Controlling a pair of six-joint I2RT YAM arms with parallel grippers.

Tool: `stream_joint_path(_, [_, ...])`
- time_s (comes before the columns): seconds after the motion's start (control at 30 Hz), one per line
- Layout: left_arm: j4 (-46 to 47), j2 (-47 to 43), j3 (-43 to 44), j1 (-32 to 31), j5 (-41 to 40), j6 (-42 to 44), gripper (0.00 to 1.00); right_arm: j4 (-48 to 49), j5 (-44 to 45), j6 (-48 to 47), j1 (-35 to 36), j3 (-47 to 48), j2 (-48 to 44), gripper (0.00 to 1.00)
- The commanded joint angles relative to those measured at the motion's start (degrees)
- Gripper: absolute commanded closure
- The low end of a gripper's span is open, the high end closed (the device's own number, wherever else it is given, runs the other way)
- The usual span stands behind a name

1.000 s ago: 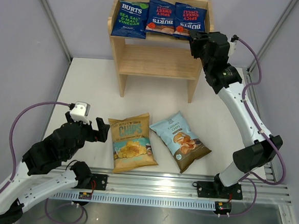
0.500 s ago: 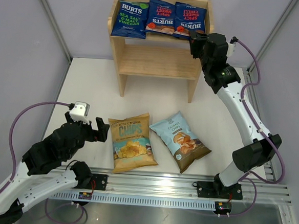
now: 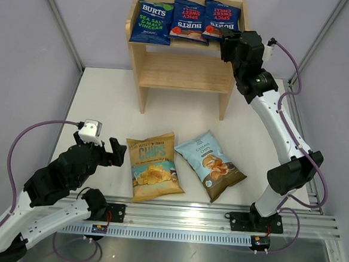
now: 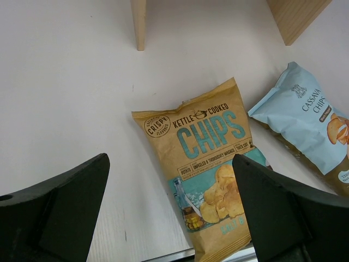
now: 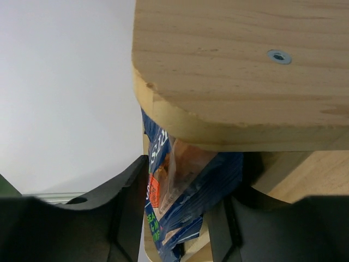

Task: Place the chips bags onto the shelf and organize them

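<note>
— We start on the left: the left gripper (image 3: 118,153) hangs high over the table (image 3: 105,96) with its jaws spread wide and nothing between them.

— Just to its right we have the tan Chips bag (image 3: 154,167) lying flat on the table, face up. Beside that, a little apart, is the light-blue cassava bag (image 3: 211,163), flat too and turned at an angle.

— Both are well short of the shelf (image 3: 184,72), which stands at the far side of the table.

— On the shelf's top tier we count three dark-blue bags in a row: the sea salt Burts bag (image 3: 152,23) on the left, the middle Burts bag (image 3: 189,21) against it, and the right-hand Burts bag (image 3: 222,19) against that.

— At that last bag's near right corner we find the right gripper (image 5: 188,183), tucked in by the side panel (image 5: 229,65).

— From the wrist we see crumpled blue foil between its fingers, under the panel's edge. Whether the jaws are pinching the bag or only standing around it, we cannot tell.
</note>
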Motion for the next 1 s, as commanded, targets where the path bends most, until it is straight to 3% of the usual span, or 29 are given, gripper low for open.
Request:
stream_joint_path(0.0, [1.5,-0.9,0.7,0.2,-1.8,-0.5,0.01,-2.2,1.7,-2.5,-0.5,-0.3,-1.9,0.48])
stream_joint_path(0.3, [1.3,-0.9,0.7,0.2,-2.3,-0.7,0.01,-3.1,-0.7,-5.6,-0.6,-4.3,-5.3,0.34])
stream_joint_path(0.97, [1.0,-0.6,1.0,0.2,-2.7,-0.8,0.01,-4.7,-6.4,-9.7,-1.5,-7.7,-7.8,0.33])
